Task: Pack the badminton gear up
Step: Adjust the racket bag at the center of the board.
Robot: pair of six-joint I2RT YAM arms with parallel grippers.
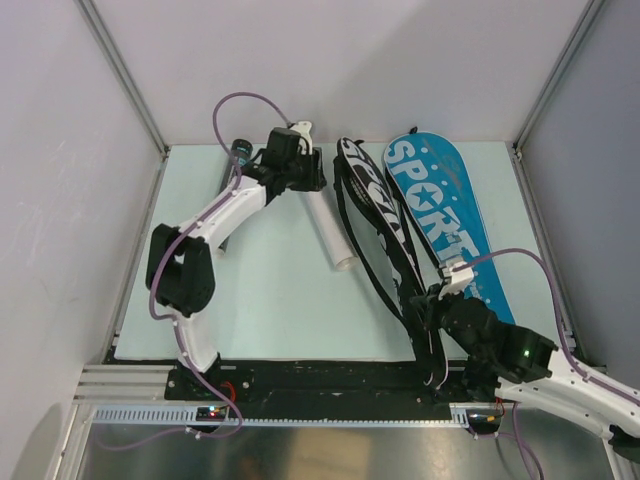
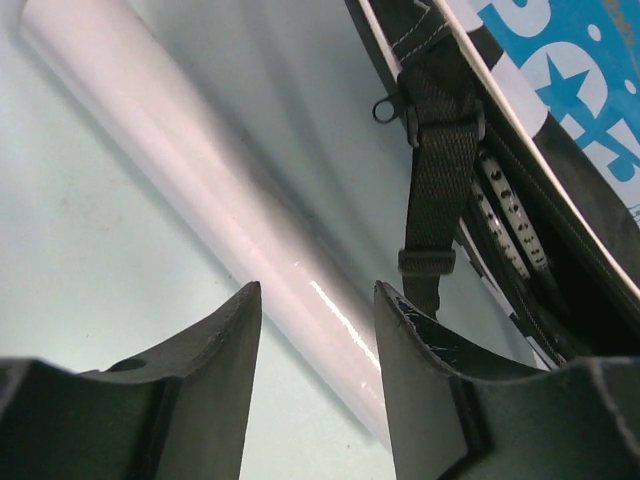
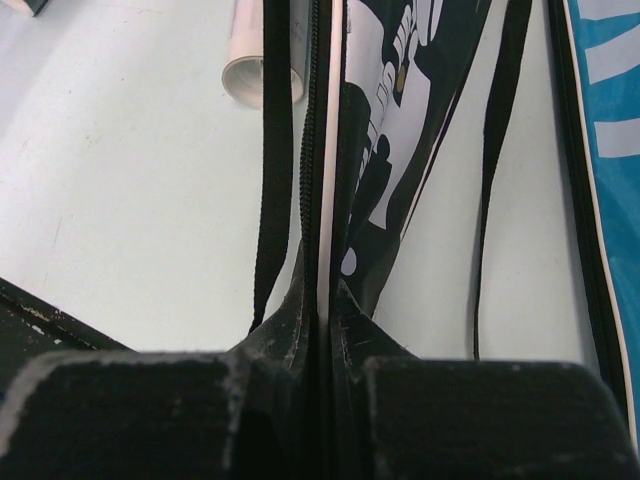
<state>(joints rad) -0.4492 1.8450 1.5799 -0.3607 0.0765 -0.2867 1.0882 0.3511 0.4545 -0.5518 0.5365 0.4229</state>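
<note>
Left gripper point(image 2: 318, 295): the jaws stand partly apart and have hold of nothing. The white tube point(image 2: 200, 200) lies on the table point(image 1: 270, 300) directly under and ahead of the gap. It runs slantwise from far beyond the left finger to a point just below the space between the two fingertips. The tube looks about as wide as the gap. Whether either finger touches it cannot be told.

To the right of this gripper, just past the right finger, lies the black racket bag point(image 1: 375, 200). Its webbing strap point(image 2: 440, 180) hangs down the near side. Beyond the bag, further right, is the blue cover point(image 1: 440, 210), lying flat and lettered in white.

In the top view a black tube point(image 1: 240, 152) lies on the far side of the left arm from the white tube. The arm hides much of it.

Right gripper point(image 3: 318, 290): the jaws are closed tight on the bag's edge. The zip line and the black-and-white fabric run straight out from between the fingertips. The open end of the white tube sits ahead and to the left of this gripper, well apart from it. The blue cover lies along its right side, near the bag, but nothing grips it.
</note>
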